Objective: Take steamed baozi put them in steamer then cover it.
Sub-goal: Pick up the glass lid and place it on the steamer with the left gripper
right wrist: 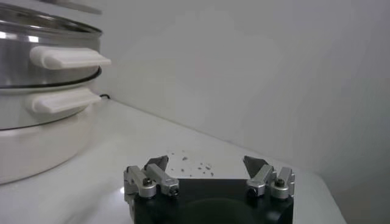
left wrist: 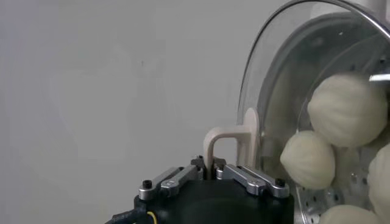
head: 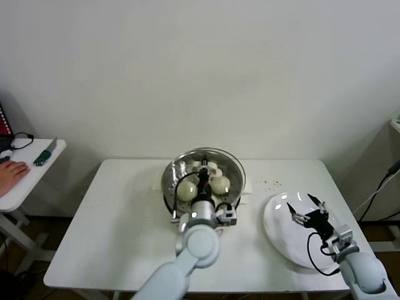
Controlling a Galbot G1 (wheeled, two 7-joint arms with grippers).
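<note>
The left claw is clamped on the lid's bar handle, holding it over the steamer, where the baozi sit. Lower it level so the rim seats all round. The right claw, spread and empty, hovers over the plate beside the steamer.

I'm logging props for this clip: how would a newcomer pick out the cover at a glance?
Start at the white table, then find the shiny steel steamer near its back edge. The cover is the clear glass disc over the pot, gripped by the left gripper at its cream bar handle. Unlike the opaque white plate nearby, it shows the baozi through it.
</note>
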